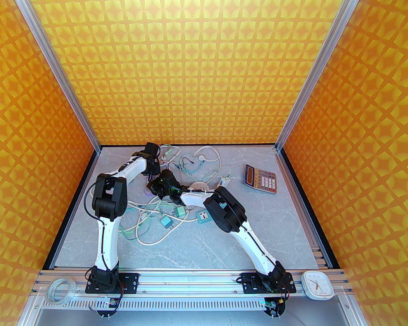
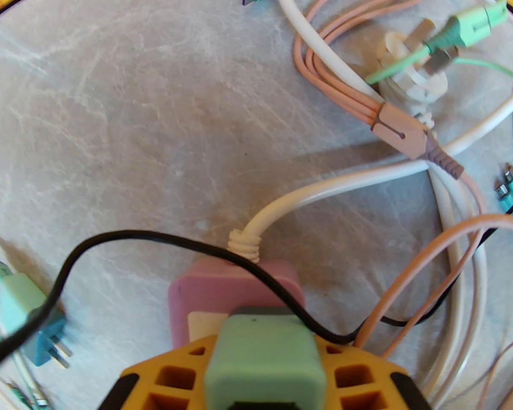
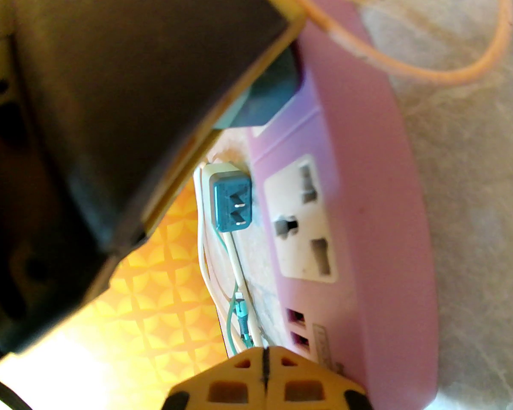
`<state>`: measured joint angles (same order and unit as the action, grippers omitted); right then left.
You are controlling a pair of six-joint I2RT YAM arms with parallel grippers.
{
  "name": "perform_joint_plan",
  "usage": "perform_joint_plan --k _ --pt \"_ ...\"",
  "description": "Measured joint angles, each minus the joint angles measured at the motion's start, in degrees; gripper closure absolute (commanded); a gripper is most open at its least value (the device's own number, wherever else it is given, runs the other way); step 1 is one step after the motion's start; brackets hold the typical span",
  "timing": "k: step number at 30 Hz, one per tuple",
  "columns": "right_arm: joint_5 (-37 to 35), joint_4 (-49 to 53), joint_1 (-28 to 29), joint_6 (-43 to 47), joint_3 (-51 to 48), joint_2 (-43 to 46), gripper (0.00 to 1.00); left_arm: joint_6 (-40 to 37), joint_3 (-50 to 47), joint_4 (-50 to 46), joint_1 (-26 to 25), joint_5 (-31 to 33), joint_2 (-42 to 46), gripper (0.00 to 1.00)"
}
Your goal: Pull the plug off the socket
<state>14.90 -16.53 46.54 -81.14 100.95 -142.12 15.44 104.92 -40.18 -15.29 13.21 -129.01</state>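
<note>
Boxed in by orange patterned walls (image 1: 204,63) on three sides, with bare grey bench (image 1: 224,243) open toward the near edge and the right. Crowded left of centre: loose cables (image 1: 146,216) looped all round the purple socket (image 1: 147,191), close under the far wall and well apart from the calculator (image 1: 261,178). From the left wrist: left gripper (image 2: 263,382) part-way open and clamped on the green plug (image 2: 263,344), yellow fingers (image 2: 171,378) on either side, plug seated in the socket's top face, a black cable (image 2: 154,239) draped across both. From the right wrist: right gripper (image 3: 265,374) closed tight on nothing, tips at the socket's USB end, touching or just beside, cannot tell which.
</note>
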Motion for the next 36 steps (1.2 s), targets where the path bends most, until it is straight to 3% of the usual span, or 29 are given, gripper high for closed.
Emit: perform_joint_plan --k 10,18,22,31,36 --pt "0.04 4.22 -0.04 -1.51 1.99 0.02 1.0 -1.79 1.11 -0.92 -1.14 3.43 -0.63 0.83" --pt "0.04 7.69 0.07 -0.11 3.65 -0.04 1.0 3.87 2.95 -4.44 2.56 -4.9 -0.83 0.83" --pt "0.11 9.51 0.07 0.39 4.76 -0.31 1.0 4.11 3.3 -5.03 2.91 -5.84 -0.83 0.86" --pt "0.7 12.57 0.22 0.15 7.13 -0.92 1.0 -1.68 5.16 -6.51 -2.14 5.99 -1.79 0.88" --pt "1.4 12.7 0.15 0.15 7.3 -0.92 1.0 -2.43 6.32 -7.45 -2.75 7.78 -2.25 0.88"
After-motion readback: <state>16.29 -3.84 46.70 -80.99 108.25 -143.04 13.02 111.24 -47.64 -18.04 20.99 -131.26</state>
